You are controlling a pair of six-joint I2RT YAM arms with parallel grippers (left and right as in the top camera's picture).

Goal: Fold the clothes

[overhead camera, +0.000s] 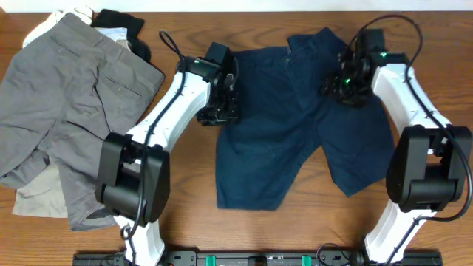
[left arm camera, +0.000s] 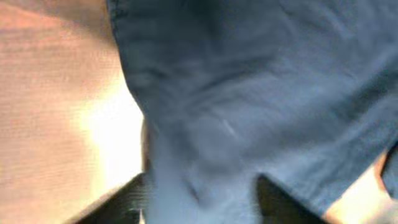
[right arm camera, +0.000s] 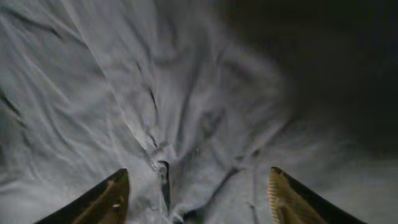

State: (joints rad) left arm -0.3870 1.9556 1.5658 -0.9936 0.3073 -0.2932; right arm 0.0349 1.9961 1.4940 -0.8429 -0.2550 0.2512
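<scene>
Left hand (overhead camera: 218, 109) and right hand (overhead camera: 346, 85) are both found at the navy shorts (overhead camera: 284, 140). The shorts are spread on the wooden counter (overhead camera: 192, 207), in the middle and towards the far edge. The waistband is turned to the far edge and the two wide legs to the near edge.

At the far left corner a pair of grey shorts (overhead camera: 66, 103) is laid over a beige garment (overhead camera: 33, 199), and a black garment (overhead camera: 122, 22) is seen behind them at the far edge. This heap is kept apart from the navy shorts.

The left hand is placed at the left side of the navy shorts, near the waistband end. In the left wrist view blue cloth lies flat below its dark fingers (left arm camera: 118, 202), which are held apart. The view is blurred, but the cloth is not clamped.

The right hand is placed over the right part of the shorts, near the waistband and above the right leg. In the right wrist view its fingers (right arm camera: 106, 199) are spread wide and released. Creased cloth is seen between them and nothing is gripped.
</scene>
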